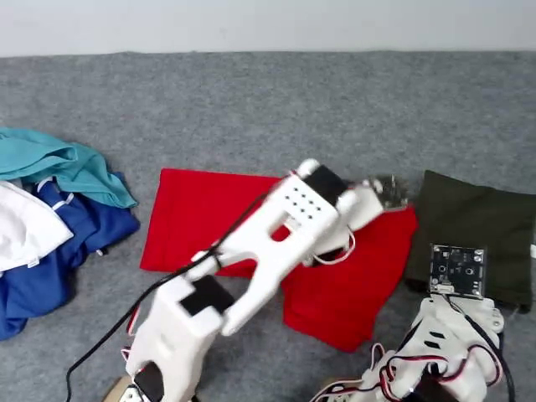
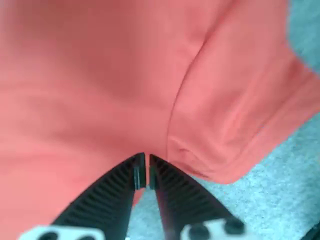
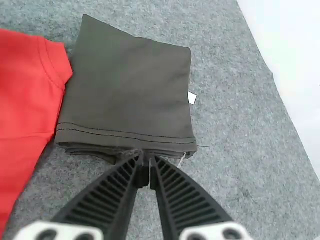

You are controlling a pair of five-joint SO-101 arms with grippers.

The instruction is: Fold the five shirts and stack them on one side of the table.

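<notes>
Stretching from the near left corner across the table's middle, the left arm hides a diagonal strip of the red shirt in the high view. The left gripper is a blur there, above the shirt's middle. In its own wrist view, the left gripper has its jaws pressed together with the tips at the red cloth. Whether any fabric is pinched between them cannot be made out.

The right arm's wrist board covers the near edge of the folded dark olive shirt, which the right border of the high view also cuts off. The right gripper is closed too, its tips at the hem of that folded shirt, with nothing visibly held.

The red shirt lies flat. Its long axis runs left to right across the table and dips toward the near side at the right. One sleeve points at the dark shirt and meets its edge.

On the grey table cover, at the left, lies an unfolded heap. It holds a teal shirt farthest back, a blue shirt beneath it and a white shirt on top. The white and blue ones are cut by the left border.
</notes>
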